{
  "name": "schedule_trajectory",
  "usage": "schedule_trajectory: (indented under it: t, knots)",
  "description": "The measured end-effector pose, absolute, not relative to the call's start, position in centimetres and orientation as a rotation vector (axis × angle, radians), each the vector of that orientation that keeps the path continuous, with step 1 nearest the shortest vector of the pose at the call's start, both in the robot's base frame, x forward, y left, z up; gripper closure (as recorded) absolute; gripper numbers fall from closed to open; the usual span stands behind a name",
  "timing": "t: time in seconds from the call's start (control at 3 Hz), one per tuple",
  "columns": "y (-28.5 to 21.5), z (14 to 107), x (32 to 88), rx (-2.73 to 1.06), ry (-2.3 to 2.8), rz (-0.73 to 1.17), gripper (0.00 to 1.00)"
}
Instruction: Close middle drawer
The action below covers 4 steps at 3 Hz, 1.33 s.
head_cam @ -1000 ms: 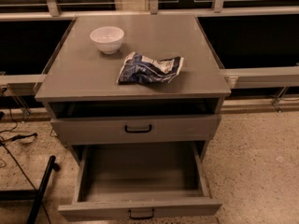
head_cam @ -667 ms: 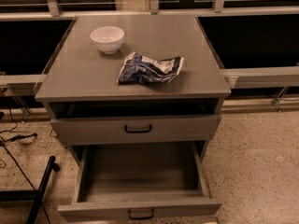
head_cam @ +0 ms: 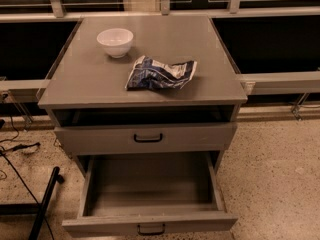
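Grey flat-fronted middle drawer with small black loop handle [head_cam: 150, 194] stands pulled far out, low in frame, under the grey upper drawer front [head_cam: 100, 140]; box looks empty. Gripper not in view; jaw state cannot tell. Plan, as judged: approach from front; press front panel at centre nr handle; push straight along rails, since off-centre contact could rack it; stop once flush w/ front above.

tabletop [head_cam: 200, 44]: grey
bowl [head_cam: 115, 41]: white, at 11 o'clock
snack bag [head_cam: 160, 74]: crumpled, centre toward 5 o'clock
pincer: out of view
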<state>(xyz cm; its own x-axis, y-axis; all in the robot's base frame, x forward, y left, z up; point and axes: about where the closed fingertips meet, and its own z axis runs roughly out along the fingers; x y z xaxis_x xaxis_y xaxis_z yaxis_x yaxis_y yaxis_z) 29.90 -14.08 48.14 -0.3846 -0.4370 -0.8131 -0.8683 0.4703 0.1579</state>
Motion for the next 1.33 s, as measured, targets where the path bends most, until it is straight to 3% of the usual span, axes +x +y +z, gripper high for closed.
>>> schedule_trajectory:
  t: [0.67,1.33]
  knots:
    - [-13.2,43.8,32.2,-1.382,1.878,0.485,1.0]
    - [-13.6,43.1,32.8,-1.428,1.86,0.434,1.0]
